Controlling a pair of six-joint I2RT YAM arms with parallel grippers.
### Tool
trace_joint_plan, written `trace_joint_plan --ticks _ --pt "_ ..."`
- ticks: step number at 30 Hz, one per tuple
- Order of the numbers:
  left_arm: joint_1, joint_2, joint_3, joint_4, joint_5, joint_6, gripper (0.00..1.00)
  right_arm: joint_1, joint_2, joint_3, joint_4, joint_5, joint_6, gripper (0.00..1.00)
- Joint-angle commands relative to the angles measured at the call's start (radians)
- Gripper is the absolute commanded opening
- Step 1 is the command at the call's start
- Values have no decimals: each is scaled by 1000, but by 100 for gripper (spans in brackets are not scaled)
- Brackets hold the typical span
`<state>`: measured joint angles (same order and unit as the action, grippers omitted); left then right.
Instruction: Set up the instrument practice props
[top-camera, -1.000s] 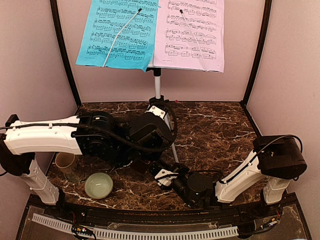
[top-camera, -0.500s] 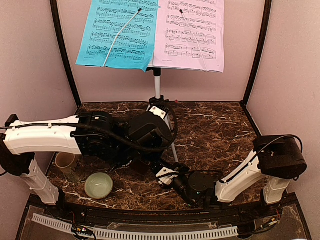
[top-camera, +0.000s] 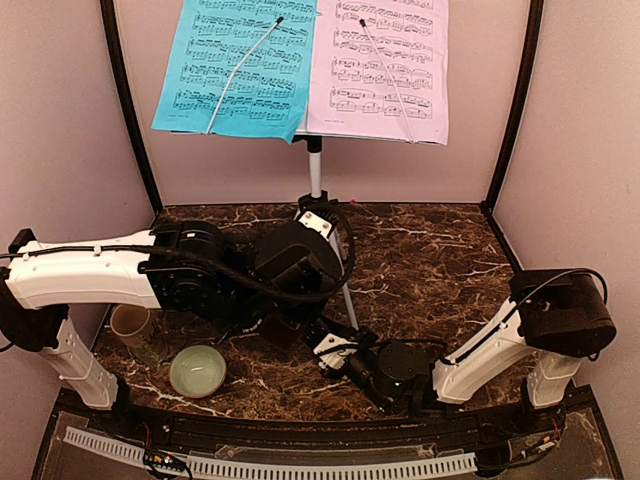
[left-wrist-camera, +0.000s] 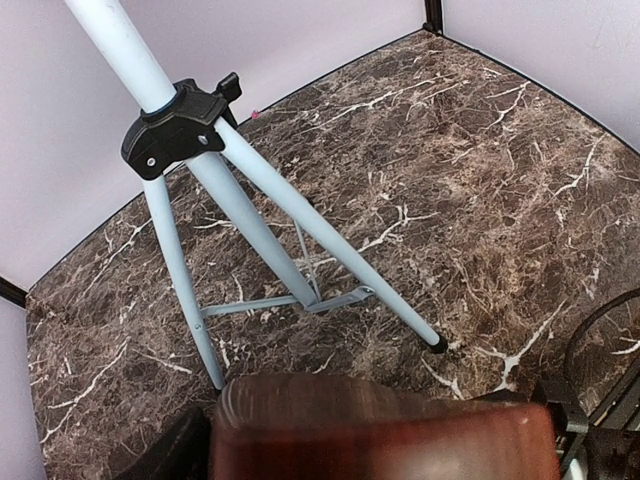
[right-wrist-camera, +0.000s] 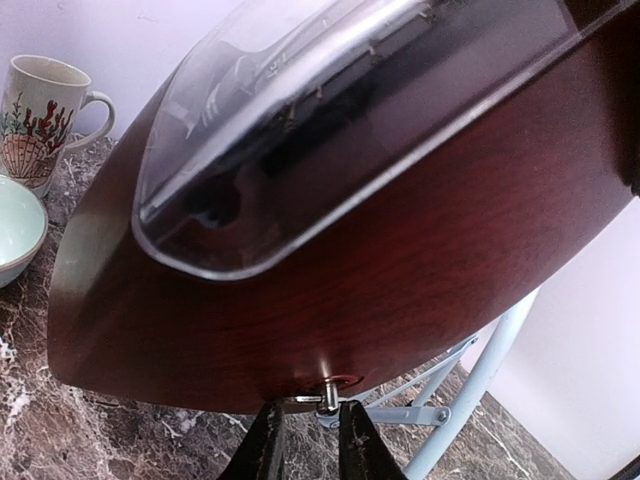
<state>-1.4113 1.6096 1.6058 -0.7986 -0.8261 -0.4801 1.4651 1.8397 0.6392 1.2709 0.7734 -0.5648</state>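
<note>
The silver music stand (top-camera: 315, 165) stands at the back, its desk covered by the blue page (top-camera: 235, 60) and the pink page (top-camera: 385, 65). Its tripod legs show in the left wrist view (left-wrist-camera: 250, 210) and the right wrist view (right-wrist-camera: 470, 385). My left gripper (top-camera: 290, 325) is shut on the dark-red metronome (top-camera: 283, 332) and holds it well above the table; the metronome fills the bottom of the left wrist view (left-wrist-camera: 380, 435). My right gripper (right-wrist-camera: 308, 425) sits under the metronome (right-wrist-camera: 400, 250), its tips slightly open around the small metal winding key (right-wrist-camera: 325, 397).
A beige mug (top-camera: 130, 325) and a pale green bowl (top-camera: 197, 370) sit at the front left, left of the metronome; both show in the right wrist view, the mug (right-wrist-camera: 40, 115) and the bowl (right-wrist-camera: 15, 235). Walls enclose three sides of the marble table (top-camera: 440, 260).
My right gripper has opened slightly under the metronome. The left arm with the metronome has barely shifted.
</note>
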Motion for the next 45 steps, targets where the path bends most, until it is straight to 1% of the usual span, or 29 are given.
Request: trace_joint_plan --ticks 1,14,18,21,26,32,38,45 --pt "-4 -59 25 65 -18 8 10 -9 -33 -7 28 -17 6 21" --pt "-4 -56 26 80 -19 30 10 -10 -35 -9 57 14 -15 25" --pt "-3 -58 28 79 -28 38 10 -11 -37 -16 56 1 -18 30" --pt "-3 -66 33 80 -35 41 11 -11 -36 -23 52 -9 -14 30" --pt "-3 -69 33 91 -29 46 11 -12 -29 -18 48 -6 -16 26" --pt "-3 -69 29 99 -10 44 11 -15 -21 -19 99 64 -46 24" --pt "-3 -68 29 101 -6 44 11 -15 -19 -34 193 115 -98 17" --pt "-3 -70 28 106 -9 46 10 -15 -24 -40 200 90 -110 9"
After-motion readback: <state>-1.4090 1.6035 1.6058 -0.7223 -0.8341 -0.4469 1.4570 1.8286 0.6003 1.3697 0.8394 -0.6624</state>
